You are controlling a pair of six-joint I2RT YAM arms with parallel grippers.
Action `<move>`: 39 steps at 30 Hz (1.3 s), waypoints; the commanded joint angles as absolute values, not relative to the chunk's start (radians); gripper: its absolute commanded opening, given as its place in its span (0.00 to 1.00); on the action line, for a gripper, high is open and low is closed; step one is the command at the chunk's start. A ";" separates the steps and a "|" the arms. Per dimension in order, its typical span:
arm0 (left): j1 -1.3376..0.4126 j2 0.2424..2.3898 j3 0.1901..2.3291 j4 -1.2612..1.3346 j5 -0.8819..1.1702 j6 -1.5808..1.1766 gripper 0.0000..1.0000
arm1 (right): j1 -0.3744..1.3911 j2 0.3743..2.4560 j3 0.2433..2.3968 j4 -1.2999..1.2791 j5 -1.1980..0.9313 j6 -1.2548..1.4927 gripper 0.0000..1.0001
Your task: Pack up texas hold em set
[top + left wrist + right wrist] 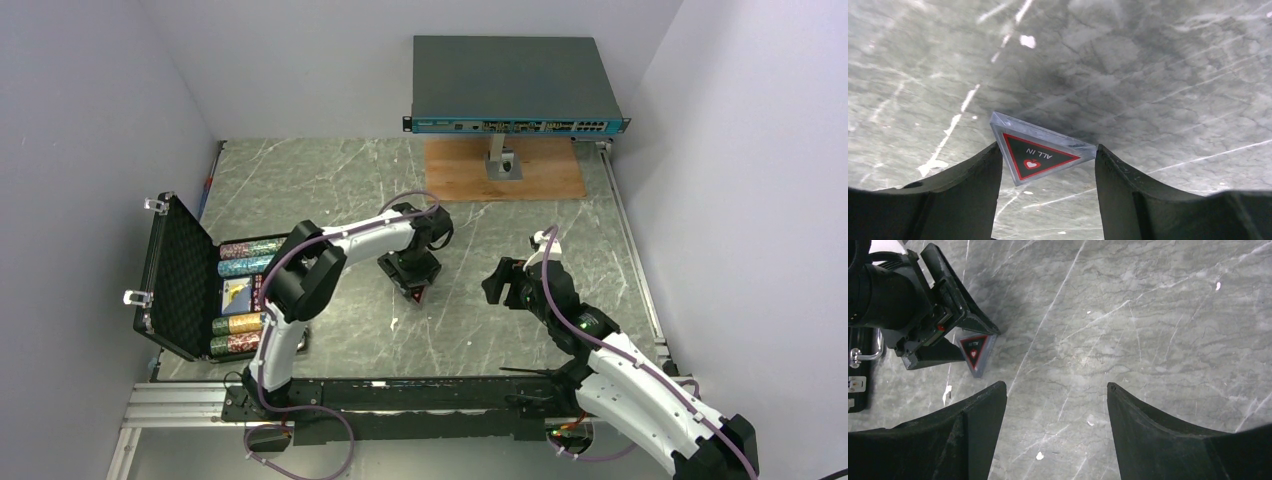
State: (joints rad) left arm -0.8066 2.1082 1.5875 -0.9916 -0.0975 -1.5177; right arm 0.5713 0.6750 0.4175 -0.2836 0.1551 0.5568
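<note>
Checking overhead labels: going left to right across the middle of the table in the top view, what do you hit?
case lid → chip rows → left pincer around the token → right pincer. The switch and board at the back are left out because they overlap both pincers.

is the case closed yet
No, the case stands open, lid up, with chip rows showing.

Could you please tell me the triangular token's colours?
The token: black face, red border and heart; best in left wrist view.
</note>
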 commanded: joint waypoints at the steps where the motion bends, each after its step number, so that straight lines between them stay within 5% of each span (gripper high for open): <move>1: -0.800 2.052 1.525 -1.012 -0.241 -1.463 0.42 | 0.565 0.673 0.419 -0.243 0.149 0.545 0.75; 8: -0.798 1.921 1.476 -1.061 -0.358 -1.409 0.20 | 0.562 0.685 0.423 -0.244 0.145 0.542 0.75; 20: -0.614 1.527 1.179 -1.076 -0.432 -1.352 0.00 | 0.561 0.707 0.430 -0.239 0.134 0.540 0.75; 39: 0.020 1.123 0.918 -1.006 -0.470 -1.009 0.00 | 0.560 0.774 0.472 -0.262 0.117 0.533 0.75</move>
State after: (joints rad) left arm -0.1173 1.1545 0.9154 -1.0447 -0.4690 -1.1313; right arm 0.5632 0.7841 0.4297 -0.2882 0.1276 0.5430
